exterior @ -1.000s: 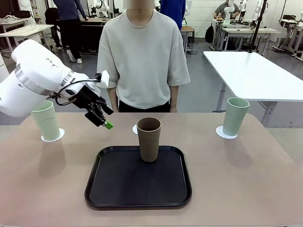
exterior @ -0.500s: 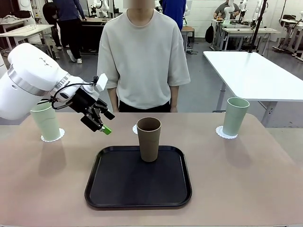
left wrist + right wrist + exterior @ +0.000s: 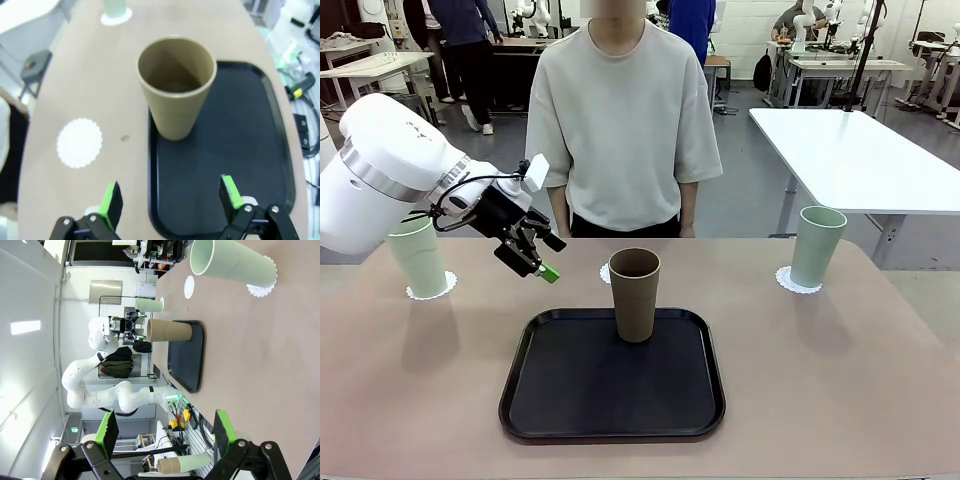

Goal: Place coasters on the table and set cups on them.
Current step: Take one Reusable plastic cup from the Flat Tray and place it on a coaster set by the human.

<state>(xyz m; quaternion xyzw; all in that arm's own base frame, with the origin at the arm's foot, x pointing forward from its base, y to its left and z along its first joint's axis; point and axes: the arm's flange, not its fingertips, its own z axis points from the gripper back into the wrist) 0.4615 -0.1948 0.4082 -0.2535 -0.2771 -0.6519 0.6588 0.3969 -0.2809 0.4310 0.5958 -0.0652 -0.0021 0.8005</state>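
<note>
Left arm reaches in from the left, wrist angled down, left gripper (image 3: 542, 262) hanging above the table (image 3: 840, 370) with jaws spread wide and nothing between them. It points toward the brown cup (image 3: 634, 294), upright at the far edge of the black tray (image 3: 550, 400). A bare coaster (image 3: 79, 142) lies just beside the tray. Both green cups (image 3: 418, 255) sit on coasters. Right gripper (image 3: 165, 427) gapes wide too, holding nothing.

On the worktop (image 3: 840, 370), a tray (image 3: 570, 400) sits centre with 1 cup (image 3: 634, 294) at its far edge. Behind that cup lies a bare coaster (image 3: 79, 142). 2 more cups (image 3: 417, 254) (image 3: 817, 245) stand on coasters (image 3: 444, 288) (image 3: 786, 281) far left and far right. The left pincer (image 3: 542, 258) hovers between the left cup and the tray.
</note>
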